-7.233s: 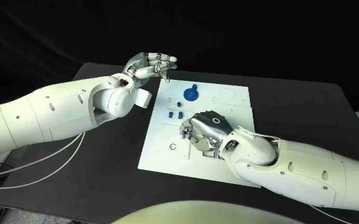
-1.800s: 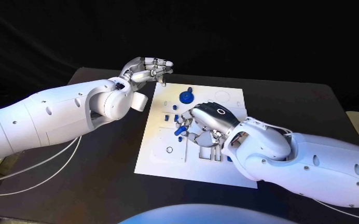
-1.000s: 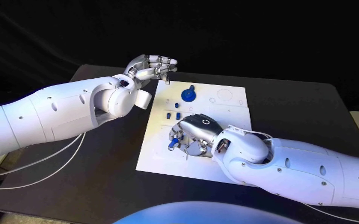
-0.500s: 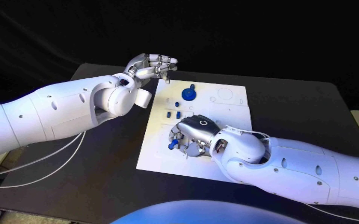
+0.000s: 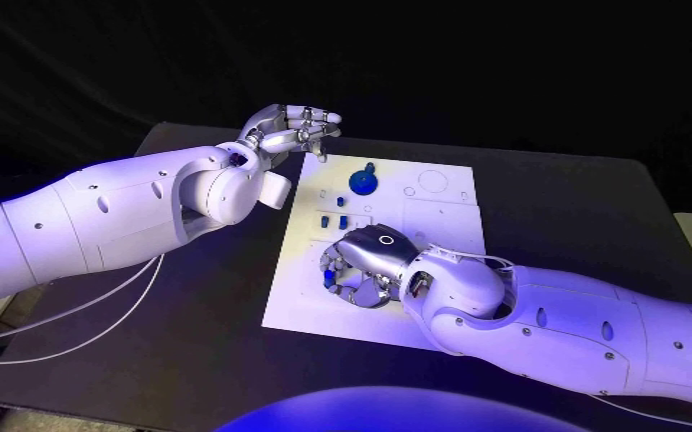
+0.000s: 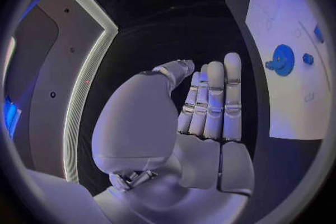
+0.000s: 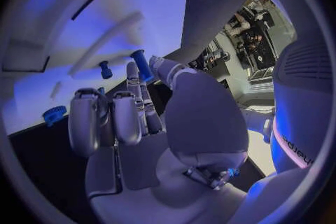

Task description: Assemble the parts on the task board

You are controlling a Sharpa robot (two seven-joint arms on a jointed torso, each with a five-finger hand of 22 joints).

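A blue part [image 7: 142,65] is pinched at the fingertips of the right hand [image 5: 368,264], low over the task board [image 5: 433,214]. Left hand [image 5: 293,130] is held curled, empty, beside the board's far corner.

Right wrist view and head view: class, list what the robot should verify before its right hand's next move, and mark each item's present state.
1. Small blue peg pinched in the right hand: ok.
2. Right hand over the white task board: ok.
3. Peg lined up with its hole: cannot tell, the hand hides it.
4. Left hand clear of the work area, by the board's far corner: ok.
5. Round blue disc part apart from the right hand: ok.
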